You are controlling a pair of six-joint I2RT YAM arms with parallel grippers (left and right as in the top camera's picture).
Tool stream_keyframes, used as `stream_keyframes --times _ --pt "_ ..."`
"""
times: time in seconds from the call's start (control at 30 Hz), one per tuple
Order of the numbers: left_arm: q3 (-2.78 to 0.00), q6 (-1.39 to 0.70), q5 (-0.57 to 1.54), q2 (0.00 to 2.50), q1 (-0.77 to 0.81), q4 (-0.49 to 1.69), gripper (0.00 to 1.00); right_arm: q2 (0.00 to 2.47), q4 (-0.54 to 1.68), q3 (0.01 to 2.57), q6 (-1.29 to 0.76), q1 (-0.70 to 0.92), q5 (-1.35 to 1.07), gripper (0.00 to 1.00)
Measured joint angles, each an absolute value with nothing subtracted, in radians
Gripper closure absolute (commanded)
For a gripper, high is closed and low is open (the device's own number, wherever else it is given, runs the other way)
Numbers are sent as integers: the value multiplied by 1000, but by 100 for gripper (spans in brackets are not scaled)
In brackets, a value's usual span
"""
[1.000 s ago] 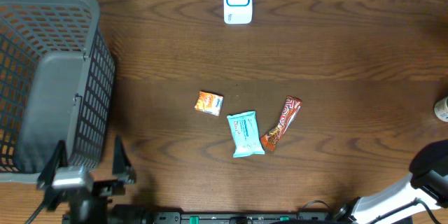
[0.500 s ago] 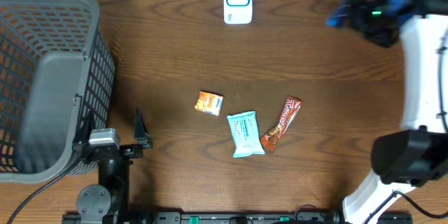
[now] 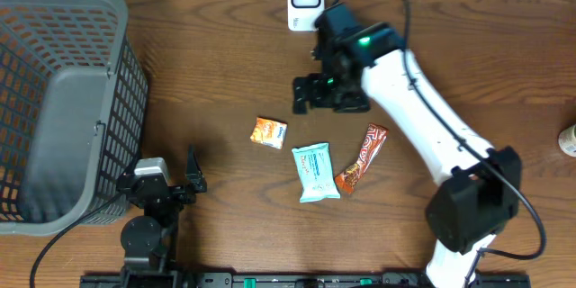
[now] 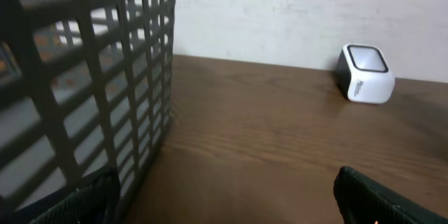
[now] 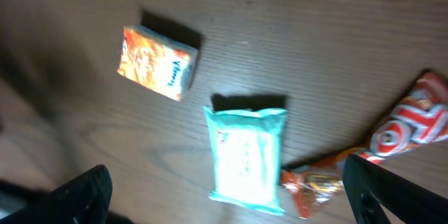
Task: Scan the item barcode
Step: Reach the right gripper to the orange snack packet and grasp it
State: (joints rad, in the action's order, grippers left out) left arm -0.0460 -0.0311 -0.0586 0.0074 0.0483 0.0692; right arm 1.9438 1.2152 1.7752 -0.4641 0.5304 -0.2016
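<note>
Lower left of the overhead frame: the left gripper [image 3: 158, 173] sits over the table [image 3: 468, 54], its jaws spread wide and empty. It is just beside the grey basket [image 3: 126, 90] that fills the left edge. Its own camera looks along the basket's lattice wall.

Just below the frame's centre lie three snack items, none of them held. Nearest is a teal pack [image 3: 315, 172], flat and pillow-shaped, crimped at both ends, its small print too fine to read. A red bar [image 3: 363, 157] lies on a slant to its right, the lower end appearing to touch the pack's right edge. The bar is long and slim, and the bold white lettering on its red-and-orange wrapper cannot be made out. Left and a little higher, apart from the other two, is an orange packet [image 3: 268, 132]. It is small and squarish, with a white patch and illegible blue writing at one end.

Above the items, the right gripper [image 3: 306, 94] hovers on a white arm [image 3: 423, 117] that reaches in from the lower right. Its fingers are parted fully and grip nothing. The wrist camera looks down on all three packs.

Farthest, at top centre, stands the scanner [image 3: 306, 1], a white block with a dark-framed window and a small unreadable label on its side.
</note>
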Motion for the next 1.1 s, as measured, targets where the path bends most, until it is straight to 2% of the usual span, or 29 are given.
stream_keyframes --times 0.47,0.73,1.1 --pt "-36 -75 -42 8 48 50 2 2153 912 1771 -854 763 -109 1" --pt "-35 -75 -2 8 48 52 2 2169 856 1771 -955 771 -78 1" --pt "-35 -75 2 8 48 52 2 2258 875 1771 -984 771 -63 1"
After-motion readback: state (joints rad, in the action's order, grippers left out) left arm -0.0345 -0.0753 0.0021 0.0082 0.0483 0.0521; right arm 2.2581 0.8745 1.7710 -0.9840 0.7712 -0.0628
